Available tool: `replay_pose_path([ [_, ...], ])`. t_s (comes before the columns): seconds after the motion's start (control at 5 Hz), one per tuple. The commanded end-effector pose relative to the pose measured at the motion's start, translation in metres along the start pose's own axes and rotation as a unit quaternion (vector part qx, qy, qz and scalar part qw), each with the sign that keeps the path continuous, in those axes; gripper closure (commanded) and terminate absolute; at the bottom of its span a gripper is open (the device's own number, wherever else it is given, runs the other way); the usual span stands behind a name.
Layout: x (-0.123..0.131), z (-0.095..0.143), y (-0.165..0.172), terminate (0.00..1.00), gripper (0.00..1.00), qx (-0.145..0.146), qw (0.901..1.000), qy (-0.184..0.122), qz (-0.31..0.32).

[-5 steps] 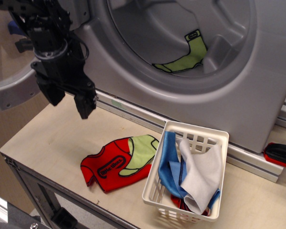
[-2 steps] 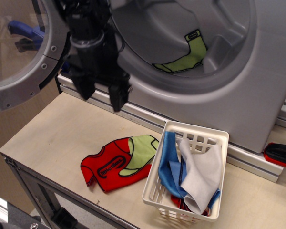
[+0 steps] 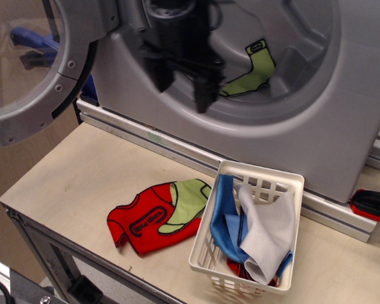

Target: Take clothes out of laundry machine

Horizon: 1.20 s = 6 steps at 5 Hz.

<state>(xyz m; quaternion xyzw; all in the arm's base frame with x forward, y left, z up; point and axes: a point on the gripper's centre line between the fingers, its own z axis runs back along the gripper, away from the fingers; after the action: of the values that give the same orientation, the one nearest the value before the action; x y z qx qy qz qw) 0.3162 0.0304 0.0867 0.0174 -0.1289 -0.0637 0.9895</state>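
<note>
In the laundry machine (image 3: 316, 120) drum lies one piece of clothing — end effector (image 3: 182, 88) spread, empty.

A single raised view looks down and forward from the near side, close over the table (image 3: 69, 183) toward the laundry machine (image 3: 342, 126) at the far side.

Black logo showing on red garment (image 3: 145, 218) lying on table, lettering too small to read. No other text, labels, numbers showing legibly.
</note>
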Motion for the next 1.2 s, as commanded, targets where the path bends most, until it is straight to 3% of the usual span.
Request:
replay_pose_path([
  [0.0, 0.043, -0.013, -0.004, 0.00, 0.00, 0.033, 0.9922, -0.091, -0.078],
  [0.2, 0.060, -0.023, -0.001, 0.00, 0.00, 0.026, 0.9881, -0.121, -0.092],
  [0.6, 0.089, -0.027, 0.004, 0.00, 0.00, 0.025, 0.9806, -0.138, -0.137],
  [1.0, 0.102, -0.056, 0.006, 0.00, 0.00, -0.033, 0.9780, -0.150, -0.141],
])
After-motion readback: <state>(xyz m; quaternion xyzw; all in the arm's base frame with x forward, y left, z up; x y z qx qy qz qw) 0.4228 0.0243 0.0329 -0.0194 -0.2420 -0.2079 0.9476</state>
